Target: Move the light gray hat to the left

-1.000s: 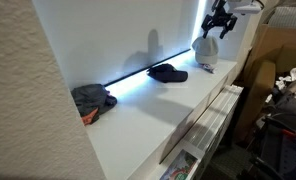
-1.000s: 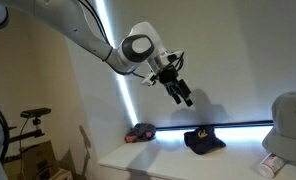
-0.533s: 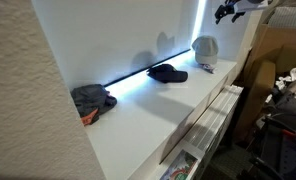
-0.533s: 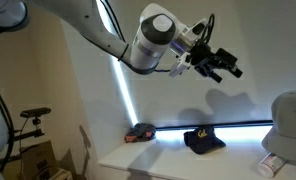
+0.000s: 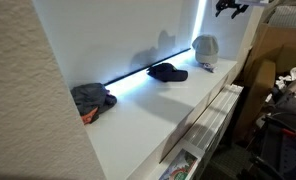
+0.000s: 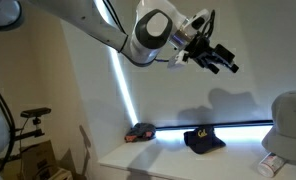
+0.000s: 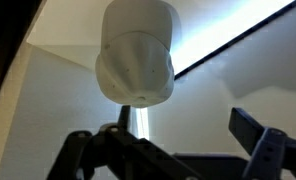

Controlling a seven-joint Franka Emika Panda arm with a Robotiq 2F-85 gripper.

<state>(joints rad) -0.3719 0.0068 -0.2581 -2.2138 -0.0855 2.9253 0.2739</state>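
The light gray hat (image 5: 205,46) stands at the far end of the white shelf (image 5: 158,105), against the wall by the light strip; it shows at the right edge in an exterior view (image 6: 291,120). In the wrist view the light gray hat (image 7: 138,55) lies ahead, beyond the fingers. My gripper (image 5: 228,6) is high above the hat, apart from it, open and empty. It also shows in an exterior view (image 6: 223,62) and in the wrist view (image 7: 168,150).
A dark navy cap (image 5: 169,72) lies mid-shelf, also seen in an exterior view (image 6: 203,138). A dark gray hat with an orange patch (image 5: 92,98) lies at the near end. A small white item (image 6: 273,165) sits by the light gray hat. Cardboard boxes (image 5: 273,55) stand beside the shelf.
My gripper has moved sideways and risen a little further, from already high above the shelf, staying open. The hats have not moved.
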